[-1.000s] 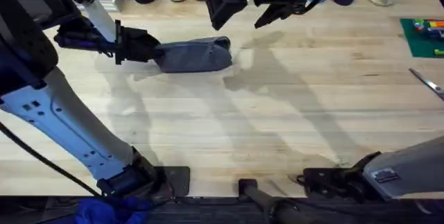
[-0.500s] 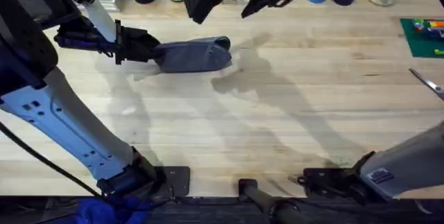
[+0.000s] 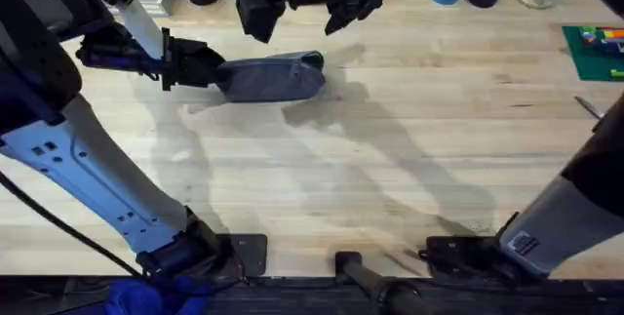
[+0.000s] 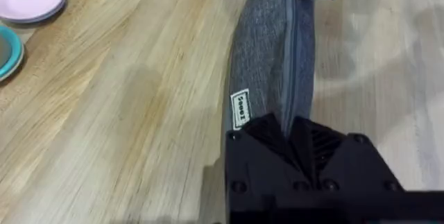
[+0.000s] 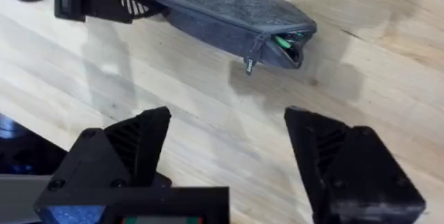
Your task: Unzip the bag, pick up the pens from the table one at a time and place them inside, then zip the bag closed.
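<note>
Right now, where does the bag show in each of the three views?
Overhead: bag upper left of centre on the table, left tool clamped on its left end.
Left wrist: bag runs away from the tool's fingers.
Right wrist: bag beyond the open right tool.
Shared landmark: the zipper pull at the bag's open end.

The light plank table (image 3: 390, 159) carries the blue-grey bag (image 3: 273, 77) near its far edge left of middle; a green cutting mat (image 3: 595, 50) lies at its right edge.
</note>
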Robot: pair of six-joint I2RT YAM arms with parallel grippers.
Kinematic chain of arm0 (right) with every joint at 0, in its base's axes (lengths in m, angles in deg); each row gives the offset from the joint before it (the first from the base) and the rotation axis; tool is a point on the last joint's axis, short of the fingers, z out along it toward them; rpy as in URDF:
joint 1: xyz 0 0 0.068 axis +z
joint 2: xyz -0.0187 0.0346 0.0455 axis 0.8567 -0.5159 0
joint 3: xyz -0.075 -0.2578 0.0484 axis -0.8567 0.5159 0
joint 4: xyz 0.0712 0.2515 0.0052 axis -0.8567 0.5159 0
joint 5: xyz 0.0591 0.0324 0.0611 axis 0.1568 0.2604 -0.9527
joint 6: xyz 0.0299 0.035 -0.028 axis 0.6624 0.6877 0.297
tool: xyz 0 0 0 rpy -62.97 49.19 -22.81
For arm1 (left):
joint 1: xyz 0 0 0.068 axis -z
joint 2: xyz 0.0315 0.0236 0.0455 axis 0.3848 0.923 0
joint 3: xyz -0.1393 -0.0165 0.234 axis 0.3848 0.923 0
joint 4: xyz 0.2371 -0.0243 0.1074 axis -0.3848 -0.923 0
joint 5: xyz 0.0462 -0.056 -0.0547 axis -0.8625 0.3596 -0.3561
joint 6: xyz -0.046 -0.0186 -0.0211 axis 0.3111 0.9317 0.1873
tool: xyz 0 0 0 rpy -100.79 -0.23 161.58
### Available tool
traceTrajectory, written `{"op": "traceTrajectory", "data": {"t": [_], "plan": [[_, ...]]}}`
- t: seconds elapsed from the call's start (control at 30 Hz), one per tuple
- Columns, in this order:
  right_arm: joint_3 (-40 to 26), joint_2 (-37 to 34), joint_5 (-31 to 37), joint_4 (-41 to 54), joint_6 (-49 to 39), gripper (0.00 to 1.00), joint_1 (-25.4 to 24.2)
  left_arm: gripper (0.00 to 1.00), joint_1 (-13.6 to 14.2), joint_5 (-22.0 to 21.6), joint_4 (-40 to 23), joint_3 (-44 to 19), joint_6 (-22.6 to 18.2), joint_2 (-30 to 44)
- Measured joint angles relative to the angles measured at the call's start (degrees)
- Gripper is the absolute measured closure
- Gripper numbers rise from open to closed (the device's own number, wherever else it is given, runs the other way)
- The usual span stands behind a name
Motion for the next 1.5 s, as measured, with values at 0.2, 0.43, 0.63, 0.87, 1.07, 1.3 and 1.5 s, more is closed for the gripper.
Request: {"op": "traceTrajectory", "data": {"t": [0.2,0.43,0.63,0.87,1.07,1.3,1.5], "plan": [[-0.04,-0.07,0.33,0.02,3.64,0.007,0.11,0.959,0.0,0.0,0.0,-0.02,0.0,0.0],[-0.53,-1.44,0.56,0.06,6.6,0.007,1.11,0.959,0.0,-0.01,0.0,-0.01,0.0,0.0],[-0.55,-4.13,1.0,0.33,7.84,0.007,1.4,0.959,0.0,-0.01,0.0,-0.01,0.0,0.0],[-0.57,-4.58,1.81,0.33,8.85,0.008,1.4,0.959,0.0,-0.02,0.0,0.0,0.0,0.0],[-0.63,-5.87,1.84,0.55,10.63,0.006,1.4,0.959,0.0,0.01,0.0,-0.02,0.0,0.0],[-0.63,-8.94,1.82,0.76,12.5,0.007,1.38,0.959,0.0,0.01,0.0,0.0,0.0,0.0],[-0.63,-9.2,1.82,0.64,13.18,0.007,1.09,0.959,0.0,0.01,0.0,-0.02,0.0,0.0]]}}
